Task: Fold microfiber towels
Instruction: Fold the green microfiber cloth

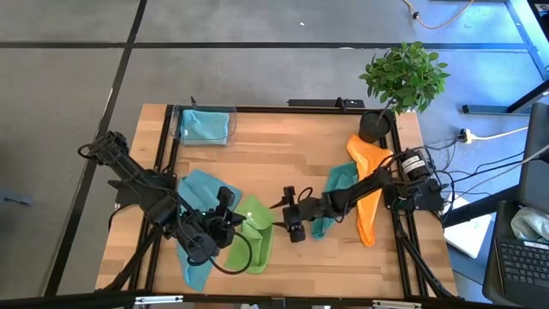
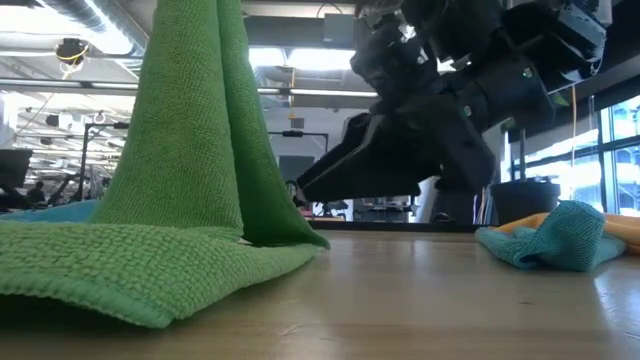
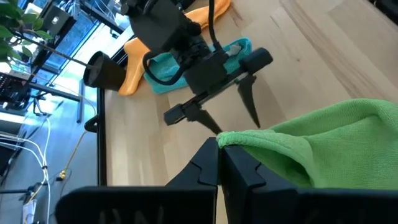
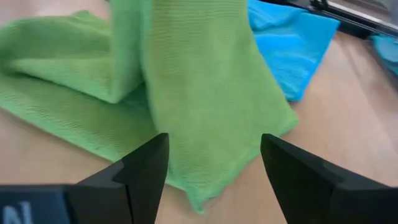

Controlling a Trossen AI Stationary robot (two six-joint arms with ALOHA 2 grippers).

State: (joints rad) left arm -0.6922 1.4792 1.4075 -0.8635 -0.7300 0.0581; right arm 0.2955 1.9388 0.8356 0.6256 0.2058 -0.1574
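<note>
Limp lime green fuzzy towel half-folded, corner pinched by left gripper; right gripper beside it, fingers wide; remaining towels unfolded.

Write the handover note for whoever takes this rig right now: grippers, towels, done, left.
Left gripper: shut on the lime green towel, lifting one edge; the rest lies on the table.
Right gripper: open, empty, facing the raised towel.
Light blue towel: under the left arm. Another light blue towel: in the clear bin at the far edge.
Teal towel and orange towel: crumpled at right.
Done: no loose towel looks folded. Left: all four loose towels.
</note>
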